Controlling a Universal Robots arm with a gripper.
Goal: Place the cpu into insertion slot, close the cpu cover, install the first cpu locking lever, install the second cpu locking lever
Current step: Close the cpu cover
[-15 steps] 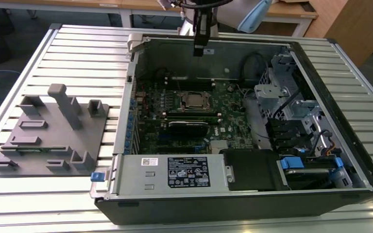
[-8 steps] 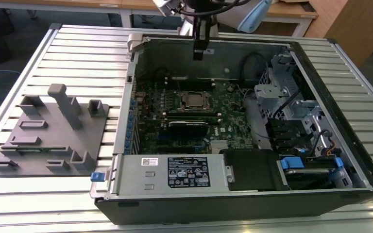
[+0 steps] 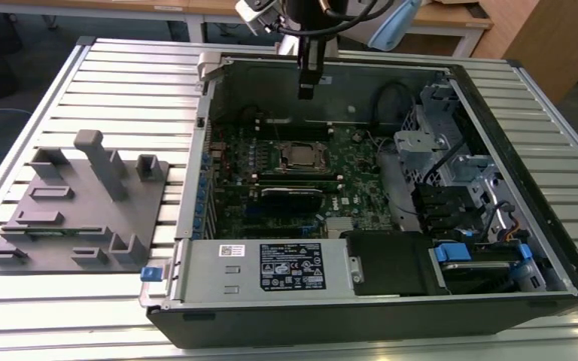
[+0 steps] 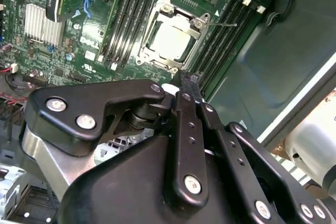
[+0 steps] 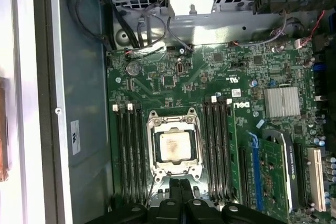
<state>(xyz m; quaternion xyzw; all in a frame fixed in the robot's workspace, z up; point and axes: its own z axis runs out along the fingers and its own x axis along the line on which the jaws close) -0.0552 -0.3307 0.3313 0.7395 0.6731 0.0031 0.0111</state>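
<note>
CPU (image 5: 175,146) sat in the insertion slot (image 5: 173,115) on the green motherboard (image 5: 173,77), between the long black memory slots (image 5: 128,156). The silver CPU cover (image 5: 155,153) lay flat around the chip's metal top. In the exterior view the end effector (image 3: 306,92) hung above the open computer case (image 3: 269,293), over the socket and apart from it. Its black fingers (image 5: 176,186) were pressed together with nothing between them. A grey fixture (image 3: 78,203) stood on the slatted surface (image 3: 129,83) beside the case.
</note>
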